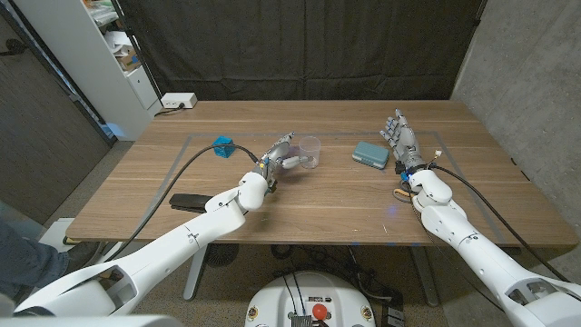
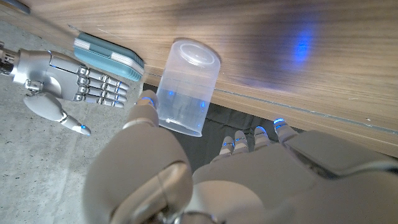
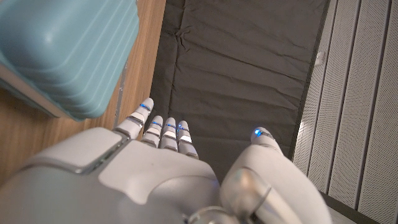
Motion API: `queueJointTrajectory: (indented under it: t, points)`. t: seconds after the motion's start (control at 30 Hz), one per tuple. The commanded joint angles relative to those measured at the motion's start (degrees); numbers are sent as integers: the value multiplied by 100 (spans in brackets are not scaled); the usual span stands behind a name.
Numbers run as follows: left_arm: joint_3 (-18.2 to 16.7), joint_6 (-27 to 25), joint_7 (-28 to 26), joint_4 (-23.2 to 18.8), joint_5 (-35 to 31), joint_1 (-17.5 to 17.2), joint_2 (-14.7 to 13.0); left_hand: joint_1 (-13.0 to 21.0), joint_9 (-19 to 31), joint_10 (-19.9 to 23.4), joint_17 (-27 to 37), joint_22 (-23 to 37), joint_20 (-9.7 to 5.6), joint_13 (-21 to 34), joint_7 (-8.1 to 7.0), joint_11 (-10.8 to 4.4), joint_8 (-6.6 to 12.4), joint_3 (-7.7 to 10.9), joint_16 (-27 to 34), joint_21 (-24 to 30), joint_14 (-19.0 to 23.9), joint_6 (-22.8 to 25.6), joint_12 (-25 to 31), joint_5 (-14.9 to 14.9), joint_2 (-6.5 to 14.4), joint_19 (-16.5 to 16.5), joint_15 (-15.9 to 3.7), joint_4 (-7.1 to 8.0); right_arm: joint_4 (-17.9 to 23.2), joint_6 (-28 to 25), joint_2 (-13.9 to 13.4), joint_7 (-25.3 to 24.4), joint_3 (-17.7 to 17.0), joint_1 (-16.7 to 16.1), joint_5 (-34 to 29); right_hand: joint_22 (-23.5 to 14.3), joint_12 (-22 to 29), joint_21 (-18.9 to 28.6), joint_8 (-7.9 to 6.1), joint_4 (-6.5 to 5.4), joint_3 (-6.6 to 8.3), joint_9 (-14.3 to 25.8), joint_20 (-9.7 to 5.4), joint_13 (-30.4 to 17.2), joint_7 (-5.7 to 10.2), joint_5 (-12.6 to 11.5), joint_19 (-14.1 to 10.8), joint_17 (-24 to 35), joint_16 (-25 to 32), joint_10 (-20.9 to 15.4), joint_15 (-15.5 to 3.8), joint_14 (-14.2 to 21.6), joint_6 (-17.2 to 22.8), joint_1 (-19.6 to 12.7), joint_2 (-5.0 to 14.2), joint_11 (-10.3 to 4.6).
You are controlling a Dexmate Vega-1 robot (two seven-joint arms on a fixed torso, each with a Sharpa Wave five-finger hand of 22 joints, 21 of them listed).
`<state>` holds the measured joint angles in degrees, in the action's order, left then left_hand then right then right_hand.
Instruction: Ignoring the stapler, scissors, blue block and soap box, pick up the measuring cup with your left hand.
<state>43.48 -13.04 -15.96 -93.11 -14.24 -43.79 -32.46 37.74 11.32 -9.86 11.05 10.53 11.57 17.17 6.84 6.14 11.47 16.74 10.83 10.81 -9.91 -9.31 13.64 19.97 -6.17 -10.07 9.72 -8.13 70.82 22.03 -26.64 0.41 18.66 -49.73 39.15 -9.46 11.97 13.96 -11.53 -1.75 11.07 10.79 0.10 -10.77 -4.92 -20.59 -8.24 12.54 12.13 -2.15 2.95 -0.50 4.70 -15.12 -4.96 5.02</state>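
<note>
The clear plastic measuring cup [image 1: 310, 151] stands upright on the wooden table [image 1: 318, 213], left of centre. My left hand [image 1: 280, 155] is right beside it on its left, fingers spread and holding nothing. In the left wrist view the cup [image 2: 184, 86] lies between the thumb [image 2: 145, 109], which is at its rim, and the other fingertips [image 2: 256, 134], which stay apart from it; my left hand [image 2: 205, 180] is open. My right hand [image 1: 400, 138] stands open to the right of the soap box, fingers pointing forward.
A teal soap box [image 1: 370, 154] [image 3: 62, 50] lies between the cup and my right hand [image 3: 168, 174]. A blue block [image 1: 222, 143] sits left of my left hand. A black stapler [image 1: 188, 202] lies near the left front. Something orange [image 1: 399, 193] shows by my right wrist.
</note>
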Motion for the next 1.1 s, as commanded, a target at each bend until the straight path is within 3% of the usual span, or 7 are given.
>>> queueJointTrajectory:
  t: [0.03,0.43,0.77,1.1]
  points:
    - [25,111,82,189,90,109,70,66,13,-610,14,18,59,33,176,-24,33,3,48,36,-935,-784,56,19,-5,-1119,35,31,-99,9,28,14,-3,52,9,-24,-29,-31,24,-11,-39,8,1,-22,7,-43,-48,-1,40,-18,2,50,-8,-40,-16,-8]
    - [149,295,207,588,116,367,222,75,13,-604,14,19,60,41,174,-35,35,-3,52,41,-928,-781,65,21,8,-1120,31,39,-223,15,36,35,-14,112,14,-25,-32,-46,25,-10,-44,8,15,-23,11,-48,-55,0,46,-22,7,67,-12,-40,-10,-7]
    - [222,737,318,1248,285,635,429,88,12,-566,14,20,59,51,153,-49,44,-12,74,51,-878,-761,89,24,24,-1112,7,47,-315,32,45,30,-32,160,14,-25,-38,-65,25,-9,-50,8,10,-23,21,-52,-53,1,45,-14,5,70,-12,-41,-5,-3]
    - [159,1244,349,2133,747,842,781,176,9,-144,4,23,39,72,-55,-111,164,-62,184,198,-483,-399,272,47,51,-702,-54,55,-435,54,69,16,-49,192,22,-26,-38,-82,27,-7,-56,8,13,-24,24,-57,-56,2,49,-23,4,85,-19,-43,-3,-5]
